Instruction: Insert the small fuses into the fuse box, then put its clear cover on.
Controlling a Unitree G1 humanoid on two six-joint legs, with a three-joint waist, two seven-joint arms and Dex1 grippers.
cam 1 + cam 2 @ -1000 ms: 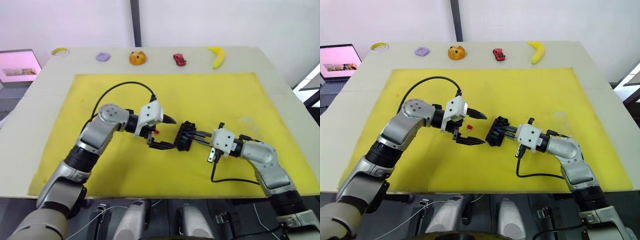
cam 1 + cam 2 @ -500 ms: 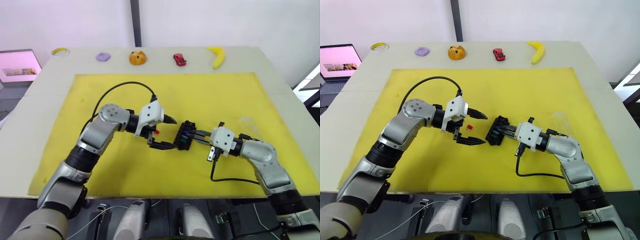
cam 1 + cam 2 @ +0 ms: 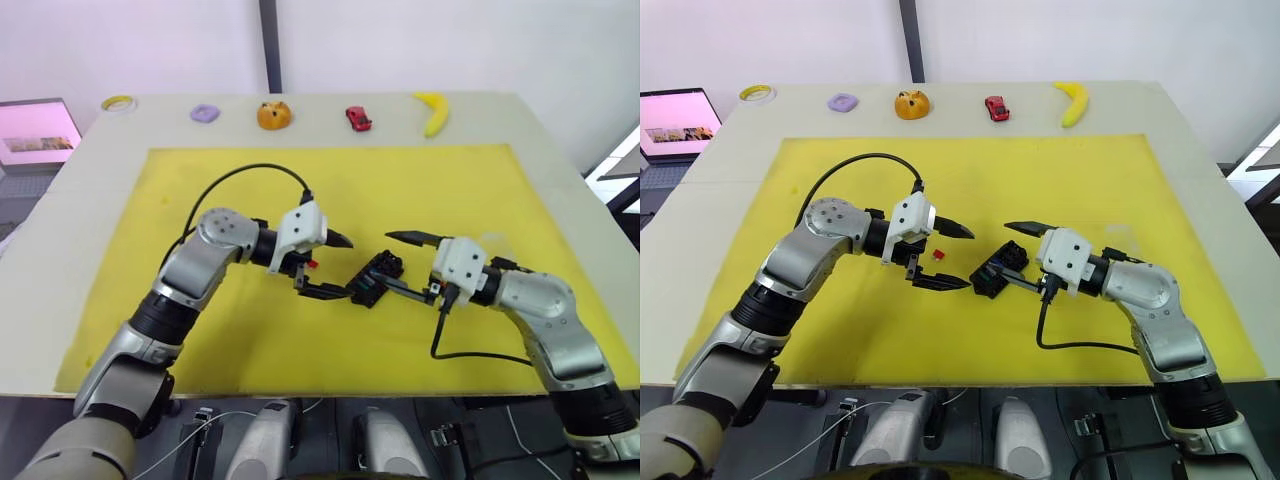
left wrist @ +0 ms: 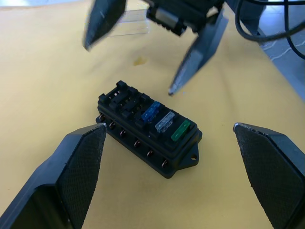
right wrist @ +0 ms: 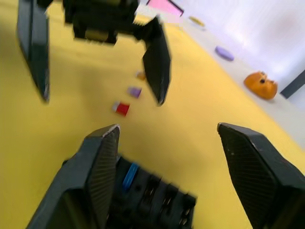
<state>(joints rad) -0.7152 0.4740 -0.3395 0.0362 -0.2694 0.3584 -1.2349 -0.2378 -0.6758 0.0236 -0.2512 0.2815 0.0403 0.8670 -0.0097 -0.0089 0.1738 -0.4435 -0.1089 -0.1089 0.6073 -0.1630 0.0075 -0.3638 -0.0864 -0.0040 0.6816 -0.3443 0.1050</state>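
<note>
Ribbed black fuse box (image 4: 148, 127) on yellow mat (image 3: 200, 190), left gripper (image 3: 949, 256) and right gripper (image 3: 1023, 257) jaws both spread empty

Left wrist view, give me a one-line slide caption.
Open left claw frames the fuse box holding blue, clear and green fuses, right claw open beyond.

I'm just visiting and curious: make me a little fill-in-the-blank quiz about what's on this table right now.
1. The fuse box holds ___ fuses: blue, clear and green.
2. A loose red fuse lies on the ___ mat.
3. Both the left gripper and right gripper have their fingers ___.
4. Beside the banana at the table's far edge sits a red toy ___.

Missing words: three; yellow; open; car
</note>
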